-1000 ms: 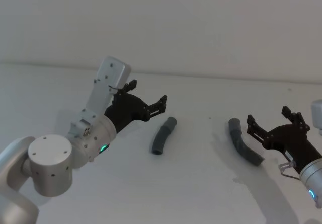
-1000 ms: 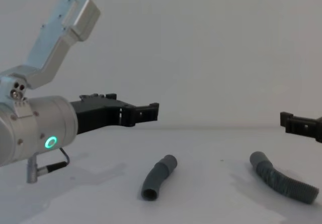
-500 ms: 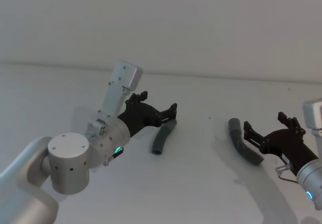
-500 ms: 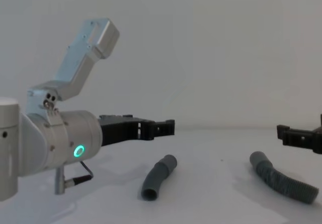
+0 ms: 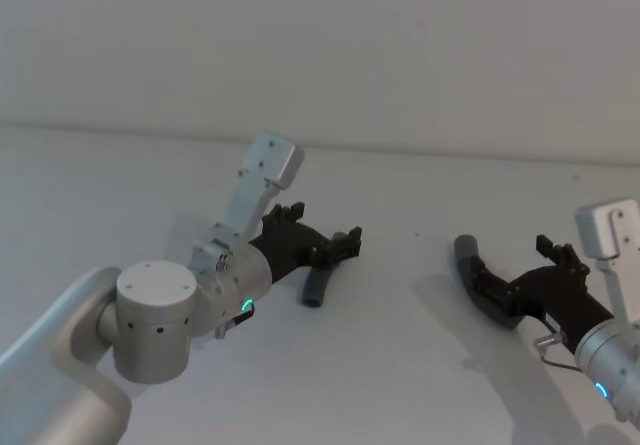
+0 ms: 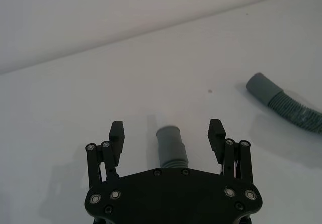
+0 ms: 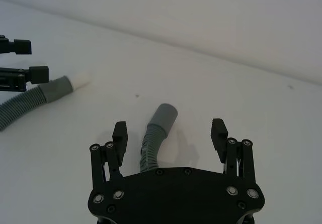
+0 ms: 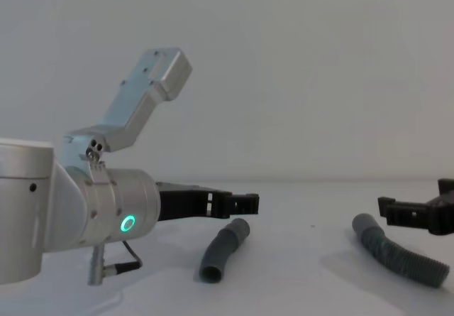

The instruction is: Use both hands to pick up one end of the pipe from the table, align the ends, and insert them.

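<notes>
Pipe piece [image 6: 171, 144] along left gripper [image 6: 166, 128], other piece [image 7: 152, 136] along right gripper [image 7: 169, 128]

The worktop [image 5: 400, 365] is smooth matt white. The short hose piece [image 8: 221, 248] and the longer hose piece [image 8: 397, 253] look like dull dark grey plastic, ribbed with smooth cuffs. The left gripper [image 6: 167, 130] and right gripper [image 7: 169, 129] are matt black plastic, the left arm [image 8: 106, 209] satin silver metal.

I count two dark grey hose pieces, the left hose piece [image 8: 221, 248] and the right hose piece [image 8: 397, 253], two black grippers (one per arm), the left gripper [image 6: 167, 129] and the right gripper [image 7: 169, 131], and one white table [image 5: 400, 375].
</notes>
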Robot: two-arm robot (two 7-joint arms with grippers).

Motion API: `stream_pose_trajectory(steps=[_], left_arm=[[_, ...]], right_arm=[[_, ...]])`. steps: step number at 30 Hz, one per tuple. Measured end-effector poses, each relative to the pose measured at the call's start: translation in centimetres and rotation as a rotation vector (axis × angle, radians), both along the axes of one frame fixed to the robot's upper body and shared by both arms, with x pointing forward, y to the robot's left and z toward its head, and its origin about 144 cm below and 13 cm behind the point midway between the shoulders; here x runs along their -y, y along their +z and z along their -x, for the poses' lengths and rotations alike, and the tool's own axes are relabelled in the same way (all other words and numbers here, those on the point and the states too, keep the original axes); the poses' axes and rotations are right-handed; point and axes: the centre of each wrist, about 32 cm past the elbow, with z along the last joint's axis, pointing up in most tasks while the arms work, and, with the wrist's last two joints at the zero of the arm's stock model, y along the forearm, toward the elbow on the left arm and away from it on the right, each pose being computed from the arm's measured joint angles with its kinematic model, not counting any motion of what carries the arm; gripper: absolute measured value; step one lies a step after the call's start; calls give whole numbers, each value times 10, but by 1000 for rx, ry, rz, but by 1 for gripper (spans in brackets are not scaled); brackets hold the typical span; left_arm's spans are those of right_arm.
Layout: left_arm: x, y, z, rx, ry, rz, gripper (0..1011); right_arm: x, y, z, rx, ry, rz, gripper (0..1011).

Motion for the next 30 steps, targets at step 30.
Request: stream_pose_trajectory(steps=[30], left_arm=[[-1, 0, 0, -101, -36, -105, 1001]], right_arm=[[-7, -15, -18, -122, 15, 54, 1002]])
